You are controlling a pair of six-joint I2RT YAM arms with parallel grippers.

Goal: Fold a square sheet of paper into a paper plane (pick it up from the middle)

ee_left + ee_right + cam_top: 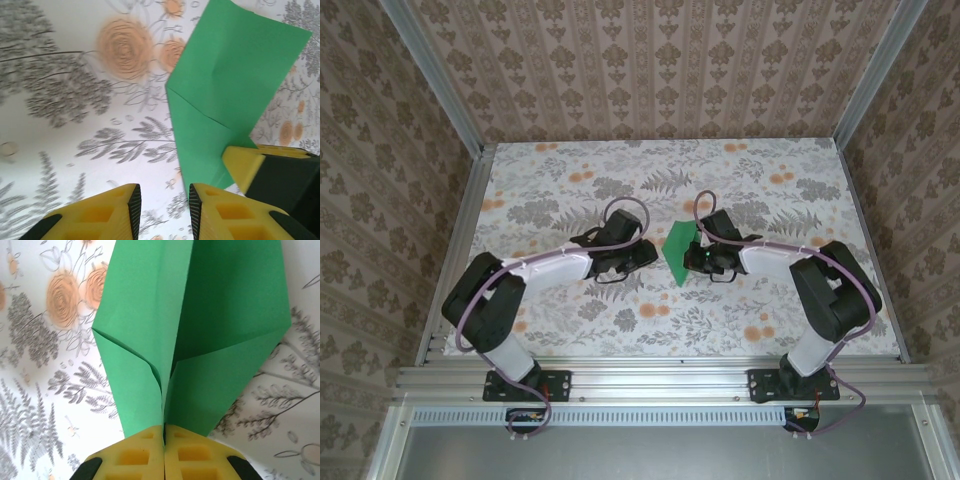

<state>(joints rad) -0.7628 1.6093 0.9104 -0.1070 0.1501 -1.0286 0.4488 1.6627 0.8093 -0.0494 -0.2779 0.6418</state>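
Right gripper [164, 429] is pinching the near edge of the folded green paper [200, 315], jaws clamped tight on it. Left gripper [165, 202] is sitting just beside the paper, jaws narrowly apart, gripping nothing. The paper's lying mid-table [570, 180].

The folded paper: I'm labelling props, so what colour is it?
Solid bright green, no print; the paper shows best in the right wrist view.
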